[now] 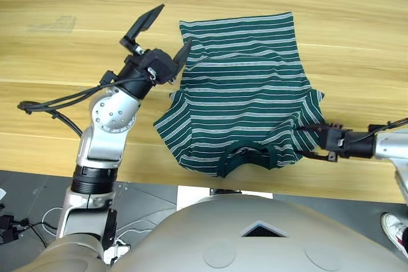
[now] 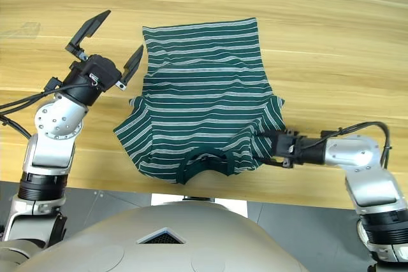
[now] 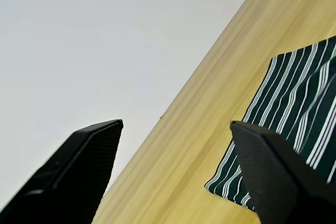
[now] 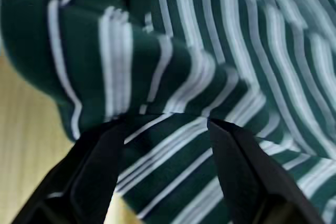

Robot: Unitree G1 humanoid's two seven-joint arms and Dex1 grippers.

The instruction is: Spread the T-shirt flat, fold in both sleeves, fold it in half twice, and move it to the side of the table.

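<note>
A dark green T-shirt [image 1: 242, 87] with white stripes lies on the wooden table [image 1: 64, 49], collar toward me and hem at the far side. It is mostly spread out, with wrinkles across the chest. My left gripper [image 1: 173, 27] is raised above the table beside the shirt's far left part, open and holding nothing; one fingertip hovers over the shirt's left edge [image 3: 252, 182]. My right gripper [image 2: 260, 146] sits low at the shirt's near right shoulder. Its fingers [image 4: 100, 161] are open, spread apart with striped fabric [image 4: 173, 66] lying between and beyond them.
Bare wood stretches to the far side and to both sides of the shirt. The table's near edge [image 1: 319, 192] runs just below the collar. Black cables [image 1: 51, 106] trail from the left arm over the table's left part.
</note>
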